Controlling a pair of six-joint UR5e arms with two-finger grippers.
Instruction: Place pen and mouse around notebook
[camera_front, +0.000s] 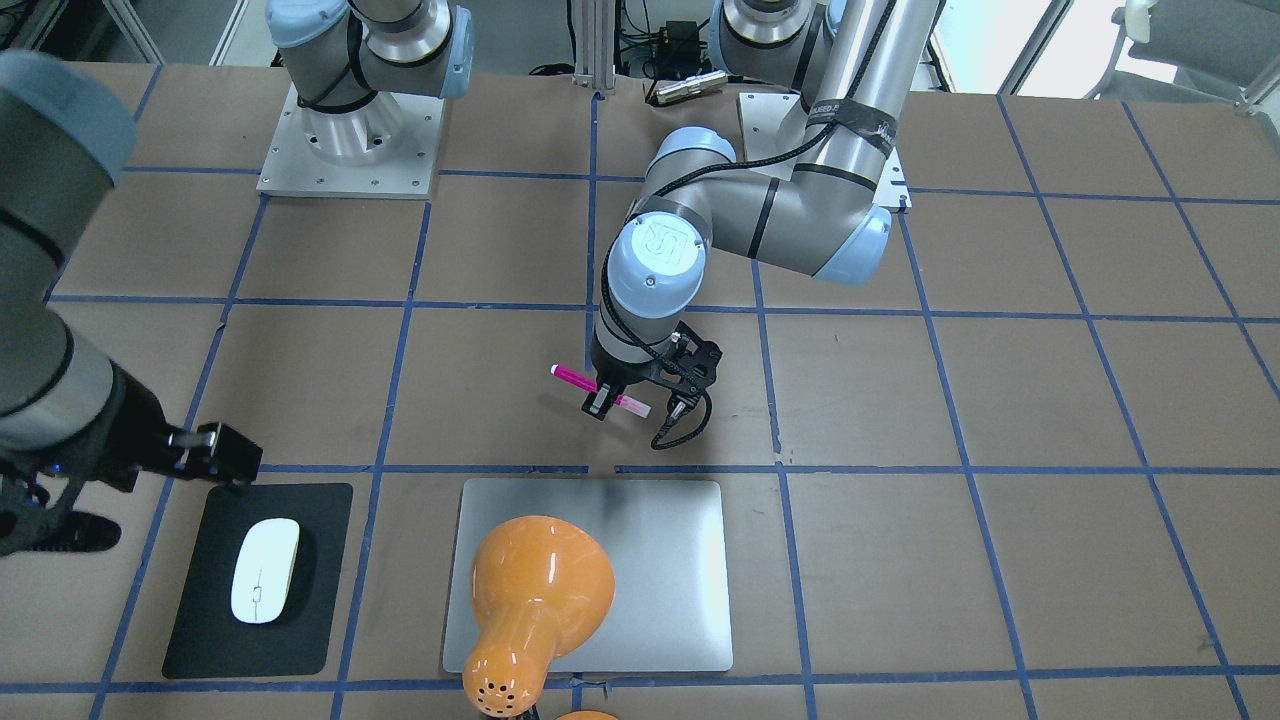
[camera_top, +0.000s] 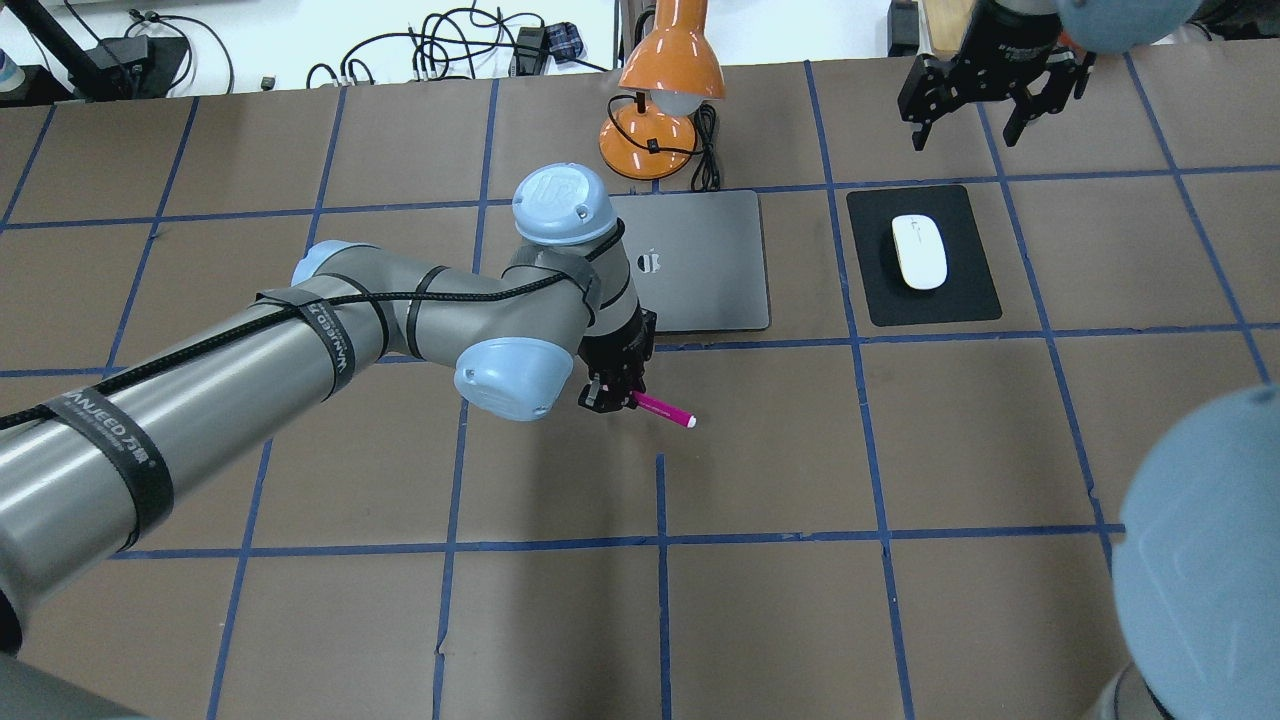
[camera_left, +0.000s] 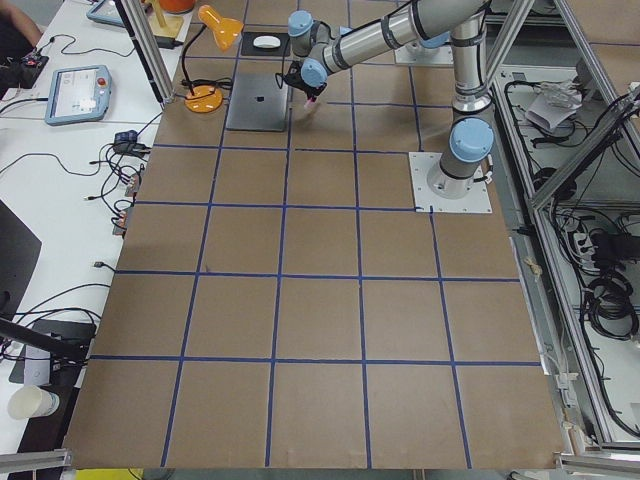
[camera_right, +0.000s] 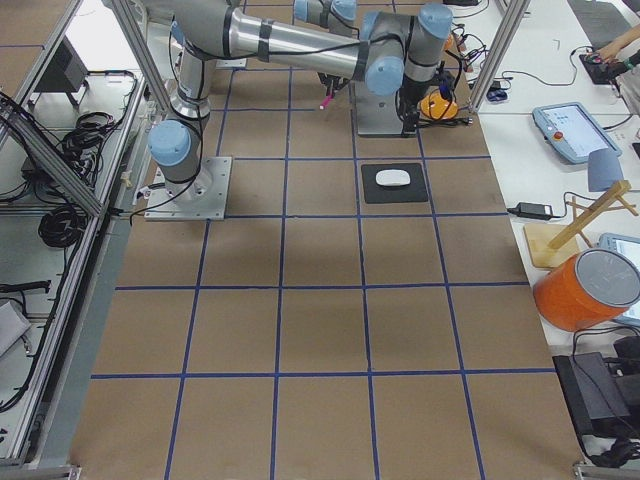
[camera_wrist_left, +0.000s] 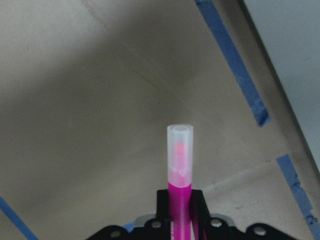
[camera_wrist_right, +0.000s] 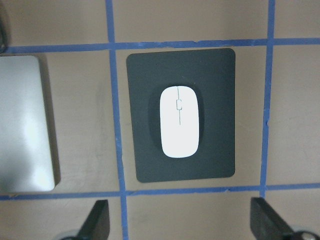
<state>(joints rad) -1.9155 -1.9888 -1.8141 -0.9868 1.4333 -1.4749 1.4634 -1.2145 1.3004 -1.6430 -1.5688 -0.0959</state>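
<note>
My left gripper (camera_top: 605, 398) is shut on the magenta pen (camera_top: 665, 410), which sticks out sideways over the brown table, just on the robot's side of the notebook (camera_top: 700, 270). The left wrist view shows the pen (camera_wrist_left: 180, 165) clamped between the jaws, pale cap pointing away. The silver notebook (camera_front: 650, 560) lies flat, partly hidden by the lamp. On a black mat (camera_top: 965, 300) to the notebook's right rests the white mouse (camera_top: 918, 252). My right gripper (camera_top: 963, 135) hangs open beyond the mat, holding nothing. Seen from the right wrist, the mouse (camera_wrist_right: 179, 121) lies between the spread fingers (camera_wrist_right: 97, 220).
An orange desk lamp (camera_top: 660, 90) stands at the notebook's far edge, its shade (camera_front: 540, 575) over the notebook. Its cable trails beside the base. Blue tape lines grid the brown table. The left arm's wrist (camera_top: 505, 380) hangs low near the pen.
</note>
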